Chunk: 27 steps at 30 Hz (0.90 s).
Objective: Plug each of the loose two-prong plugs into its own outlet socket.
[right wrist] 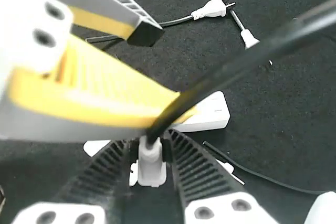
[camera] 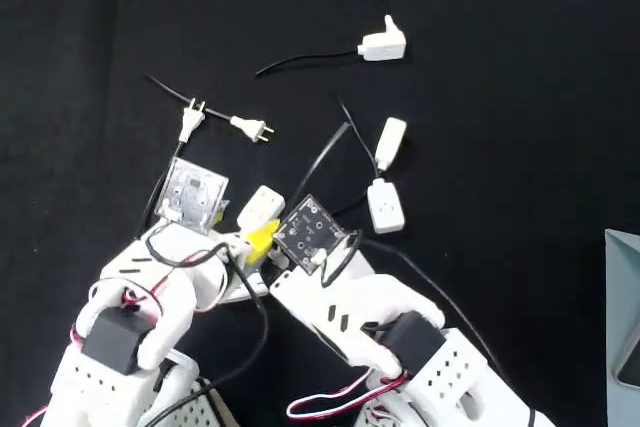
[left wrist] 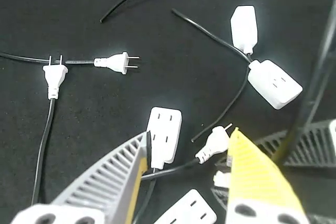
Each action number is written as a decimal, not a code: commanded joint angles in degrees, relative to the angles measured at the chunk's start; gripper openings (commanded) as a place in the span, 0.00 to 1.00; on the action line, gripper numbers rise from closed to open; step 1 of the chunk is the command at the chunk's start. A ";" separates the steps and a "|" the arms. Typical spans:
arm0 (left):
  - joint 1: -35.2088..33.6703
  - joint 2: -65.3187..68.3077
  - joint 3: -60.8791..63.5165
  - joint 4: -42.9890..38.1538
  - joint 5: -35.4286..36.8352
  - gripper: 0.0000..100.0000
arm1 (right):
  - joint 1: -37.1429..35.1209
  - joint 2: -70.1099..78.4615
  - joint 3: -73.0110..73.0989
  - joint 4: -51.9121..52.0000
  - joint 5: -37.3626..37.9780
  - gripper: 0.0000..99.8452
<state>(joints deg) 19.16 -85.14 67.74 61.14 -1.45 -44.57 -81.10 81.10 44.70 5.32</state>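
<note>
My left gripper [left wrist: 189, 137] is open low over the mat, one grey finger and one yellow finger [left wrist: 252, 171]. Between them lie a white outlet socket [left wrist: 164, 134] and a small white plug [left wrist: 212, 145] on a black cable. My right gripper [right wrist: 149, 142] is shut on a white plug [right wrist: 149, 165] whose thick black cable [right wrist: 236, 66] runs up past the camera. The left arm's yellow finger [right wrist: 100, 90] hangs just in front of it, over a white socket [right wrist: 210, 115]. Two loose two-prong plugs [camera: 192, 122] [camera: 251, 128] lie farther back at the left.
A white socket block [camera: 386, 207] and a white adapter [camera: 390, 142] lie to the right of the grippers. Another white socket with a plug [camera: 382, 45] in it lies at the back. Black cables [camera: 320, 162] cross the black mat. A grey object [camera: 625, 307] sits at the right edge.
</note>
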 commanded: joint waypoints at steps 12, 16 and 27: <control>4.79 -8.35 7.34 1.05 -8.62 0.25 | 3.78 -0.22 -0.75 -1.67 0.18 0.01; 3.82 -10.46 7.87 0.97 -8.70 0.24 | 3.78 -0.22 -0.66 -1.67 0.18 0.01; -18.51 -13.80 4.26 0.53 3.52 0.24 | 7.38 2.68 -1.01 -8.62 3.52 0.01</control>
<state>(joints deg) 6.07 -98.68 75.82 62.02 -1.71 -38.24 -80.57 81.10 39.08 7.43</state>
